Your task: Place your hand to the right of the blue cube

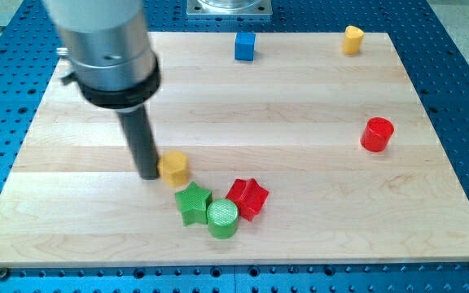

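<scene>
The blue cube (245, 46) is seen near the upper middle of the frame, close to the far edge of the desk (300, 106). The tip (149, 174) of the tool is placed in the lower left of the frame, touching or just beside a yellow block (174, 168) on that block's left. No jaws are carried by the tool (it is a plain rod, so nothing is spread or pinched). The task is judged barely begun: the tip is well apart from the cube, and the bare spot to the cube's right is not yet reached. A green star (192, 202), a green cylinder (223, 218) and a red star (248, 198) are clustered below the yellow block.
</scene>
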Robot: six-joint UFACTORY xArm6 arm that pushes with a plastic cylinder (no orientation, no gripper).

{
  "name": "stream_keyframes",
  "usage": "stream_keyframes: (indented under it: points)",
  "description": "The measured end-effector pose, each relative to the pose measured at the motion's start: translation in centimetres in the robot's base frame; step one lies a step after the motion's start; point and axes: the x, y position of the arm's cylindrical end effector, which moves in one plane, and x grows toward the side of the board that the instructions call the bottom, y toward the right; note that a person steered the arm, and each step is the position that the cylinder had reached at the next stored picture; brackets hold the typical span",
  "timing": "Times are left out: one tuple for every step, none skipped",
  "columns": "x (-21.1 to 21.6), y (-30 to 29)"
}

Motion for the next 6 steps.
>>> stream_keyframes:
  points:
    - [0.1,4.0]
    - [-1.3,4.2]
    - [-7.8,6.3]
    - [-13.1,8.1]
    - [-16.9,13.9]
    - [-21.3,19.2]
